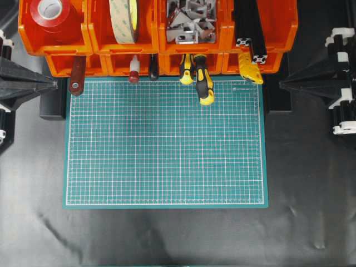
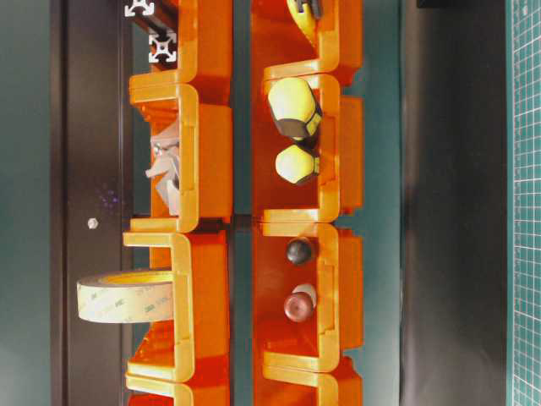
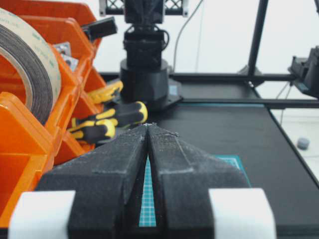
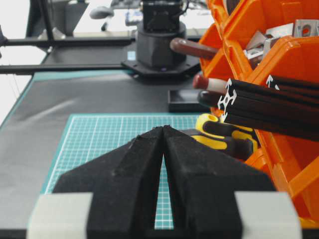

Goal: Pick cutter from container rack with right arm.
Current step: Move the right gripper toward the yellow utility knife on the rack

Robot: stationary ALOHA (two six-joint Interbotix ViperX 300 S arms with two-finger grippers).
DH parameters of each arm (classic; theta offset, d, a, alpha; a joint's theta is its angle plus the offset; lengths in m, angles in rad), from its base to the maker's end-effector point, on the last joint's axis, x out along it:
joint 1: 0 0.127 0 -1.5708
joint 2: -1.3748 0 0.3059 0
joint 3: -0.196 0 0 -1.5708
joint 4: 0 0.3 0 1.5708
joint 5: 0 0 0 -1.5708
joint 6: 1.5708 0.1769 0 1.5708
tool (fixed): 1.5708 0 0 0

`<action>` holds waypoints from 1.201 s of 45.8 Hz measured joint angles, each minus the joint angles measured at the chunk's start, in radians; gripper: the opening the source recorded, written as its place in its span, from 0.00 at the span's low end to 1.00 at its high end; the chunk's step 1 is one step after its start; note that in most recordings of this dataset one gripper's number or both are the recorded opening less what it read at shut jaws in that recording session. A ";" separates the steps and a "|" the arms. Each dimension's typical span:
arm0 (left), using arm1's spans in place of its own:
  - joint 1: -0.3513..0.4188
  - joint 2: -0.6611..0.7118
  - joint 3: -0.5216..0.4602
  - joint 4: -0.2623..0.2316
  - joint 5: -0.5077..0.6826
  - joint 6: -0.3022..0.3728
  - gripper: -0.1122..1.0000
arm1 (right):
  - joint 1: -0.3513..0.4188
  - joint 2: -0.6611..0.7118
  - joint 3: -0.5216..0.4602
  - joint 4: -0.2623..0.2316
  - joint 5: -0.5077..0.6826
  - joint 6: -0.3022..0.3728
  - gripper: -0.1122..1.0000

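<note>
Your right tool (image 4: 163,130) has its two black jaws pressed together with nothing between them; it sits at the right edge of the surface (image 1: 311,183), well apart from the rack (image 1: 55,41). The left tool (image 3: 148,127) is likewise closed and empty, parked at the left edge.

The cutter (image 1: 250,67) is in the lower tier of the rack, in the rightmost bin. You see its yellow body poking out of the bin's open front, tilted, its end just reaching the top right corner of the mat (image 1: 167,144). Black extrusion bars (image 1: 250,33) lie in the bin just above it.

Left of the cutter, two screwdrivers (image 1: 203,83) with yellow-and-black handles stick out of the next lower bin onto the mat. Further left, a black handle, a white-and-red handle and a dark red handle (image 1: 77,75) protrude from the other lower bins.

In the upper tier you have red tape (image 1: 50,12), a pale tape roll (image 1: 125,19) standing on edge, and grey metal brackets (image 1: 192,19).
</note>
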 measured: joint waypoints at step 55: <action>-0.040 -0.002 -0.155 0.028 0.282 -0.060 0.10 | 0.293 0.397 -0.634 -0.322 1.089 0.080 0.10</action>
